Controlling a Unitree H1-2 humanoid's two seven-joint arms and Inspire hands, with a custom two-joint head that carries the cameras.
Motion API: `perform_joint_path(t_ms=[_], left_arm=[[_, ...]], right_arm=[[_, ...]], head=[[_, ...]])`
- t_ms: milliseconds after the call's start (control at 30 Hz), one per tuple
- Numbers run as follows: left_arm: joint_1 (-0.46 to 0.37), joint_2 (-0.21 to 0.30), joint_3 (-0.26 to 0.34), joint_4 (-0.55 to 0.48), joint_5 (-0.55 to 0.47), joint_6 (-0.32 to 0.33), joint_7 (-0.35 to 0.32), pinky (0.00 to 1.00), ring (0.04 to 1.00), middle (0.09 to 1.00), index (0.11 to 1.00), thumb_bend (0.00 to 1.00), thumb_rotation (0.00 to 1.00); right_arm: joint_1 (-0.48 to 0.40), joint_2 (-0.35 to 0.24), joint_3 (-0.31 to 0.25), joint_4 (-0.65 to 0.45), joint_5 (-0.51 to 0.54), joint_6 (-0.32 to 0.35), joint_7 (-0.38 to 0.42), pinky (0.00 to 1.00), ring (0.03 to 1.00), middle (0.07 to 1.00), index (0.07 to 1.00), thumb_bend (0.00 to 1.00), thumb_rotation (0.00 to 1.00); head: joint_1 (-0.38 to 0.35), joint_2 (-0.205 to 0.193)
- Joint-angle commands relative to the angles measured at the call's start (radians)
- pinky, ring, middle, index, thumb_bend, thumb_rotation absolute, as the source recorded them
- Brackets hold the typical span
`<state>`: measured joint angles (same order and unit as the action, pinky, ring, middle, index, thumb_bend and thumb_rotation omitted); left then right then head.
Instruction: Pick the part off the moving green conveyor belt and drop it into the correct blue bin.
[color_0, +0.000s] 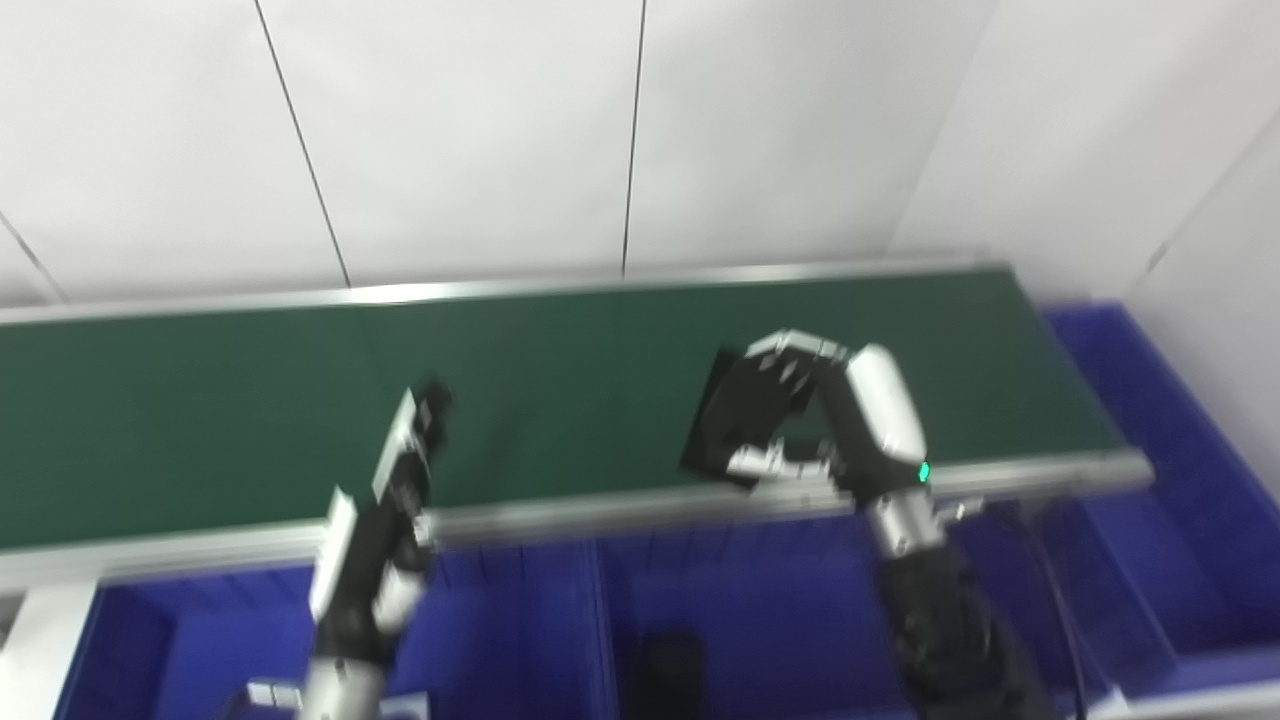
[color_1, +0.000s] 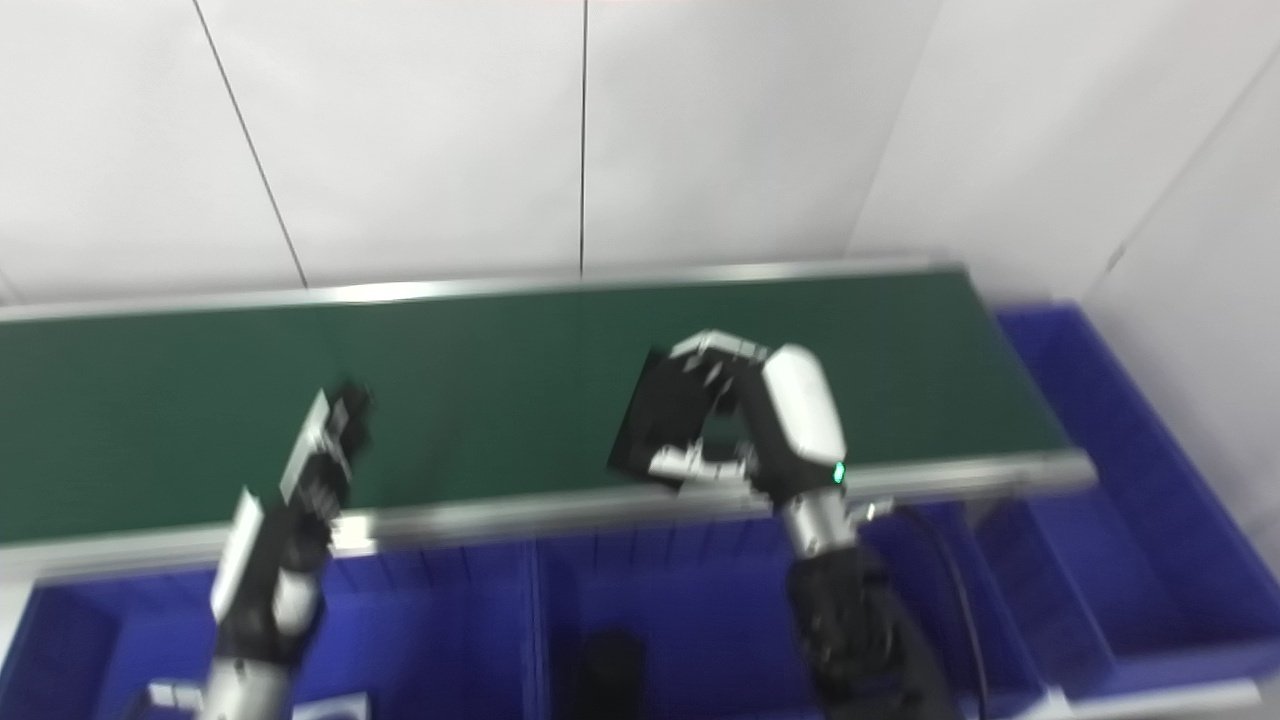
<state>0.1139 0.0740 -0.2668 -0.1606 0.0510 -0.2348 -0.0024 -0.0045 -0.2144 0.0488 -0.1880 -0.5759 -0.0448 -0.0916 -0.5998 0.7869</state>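
The right hand (color_0: 800, 420) is closed around the dark flat part (color_0: 735, 425) above the green conveyor belt (color_0: 560, 380), while the left hand (color_0: 405, 470) at 9 o'clock holds nothing, fingers extended; a shallow edge grip could release the part short of the blue bin (color_0: 720, 620).

You've got a matt green belt (color_0: 560, 400) with shiny metal rails (color_0: 700, 500), glossy blue plastic bins (color_0: 1150, 400), and a smooth white plastic shell on the right hand (color_0: 800, 420).
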Motion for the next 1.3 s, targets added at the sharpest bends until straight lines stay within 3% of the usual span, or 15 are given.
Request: perform_joint_path(t_ms=[0,33,267,500,633,767,833,1200,1267], left_arm=[[-0.018,-0.003,0.017,-0.030,-0.018,0.017,-0.020,1.00,1.000,0.964,1.000,0.82,1.00],[-0.021,-0.006,0.023,-0.032,-0.023,0.024,-0.025,1.00,1.000,0.961,1.000,0.83,1.00],[-0.030,-0.022,0.046,-0.027,-0.013,0.028,-0.047,1.00,0.991,0.955,1.000,0.84,1.00],[-0.020,-0.033,0.046,-0.029,-0.006,0.027,-0.057,1.00,0.993,0.957,1.000,0.84,1.00],[-0.008,-0.038,0.041,-0.046,-0.005,0.039,-0.062,1.00,1.000,0.960,1.000,0.82,1.00],[0.001,-0.035,0.039,-0.059,0.011,0.034,-0.067,1.00,1.000,0.957,1.000,0.77,1.00],[0.005,-0.032,0.039,-0.065,0.017,0.036,-0.071,1.00,0.994,0.953,1.000,0.77,1.00],[0.014,-0.030,0.041,-0.081,0.018,0.049,-0.082,0.98,0.982,0.946,1.000,0.77,1.00],[0.014,-0.029,0.041,-0.071,0.027,0.038,-0.081,0.98,0.986,0.951,1.000,0.77,1.00]], right_arm=[[0.000,-0.010,-0.015,-0.066,-0.005,0.016,0.006,0.30,0.380,0.445,0.533,0.51,0.00],[0.008,-0.010,-0.019,-0.077,-0.004,0.023,0.011,0.30,0.378,0.448,0.535,0.51,0.00],[0.056,-0.009,-0.036,-0.123,-0.007,0.055,0.035,0.31,0.375,0.450,0.538,0.51,0.00],[0.084,-0.018,-0.045,-0.112,-0.001,0.044,0.038,0.31,0.379,0.453,0.535,0.51,0.00],[0.097,-0.021,-0.039,-0.115,-0.019,0.090,0.069,0.30,0.380,0.452,0.532,0.51,0.00],[0.103,-0.047,-0.011,-0.096,-0.061,0.168,0.152,0.26,0.364,0.444,0.535,0.51,0.00],[0.105,-0.053,-0.001,-0.067,-0.071,0.173,0.156,0.22,0.355,0.439,0.535,0.51,0.00],[0.116,-0.110,0.069,0.043,-0.152,0.165,0.144,0.28,0.361,0.457,0.544,0.51,0.00],[0.115,-0.121,0.082,0.061,-0.157,0.168,0.149,0.25,0.387,0.475,0.511,0.51,0.00]], head=[[-0.013,0.014],[-0.024,0.029],[-0.029,0.041],[0.013,0.016],[0.049,-0.005],[0.070,-0.011],[0.071,-0.013],[0.074,-0.008],[0.075,-0.012]])
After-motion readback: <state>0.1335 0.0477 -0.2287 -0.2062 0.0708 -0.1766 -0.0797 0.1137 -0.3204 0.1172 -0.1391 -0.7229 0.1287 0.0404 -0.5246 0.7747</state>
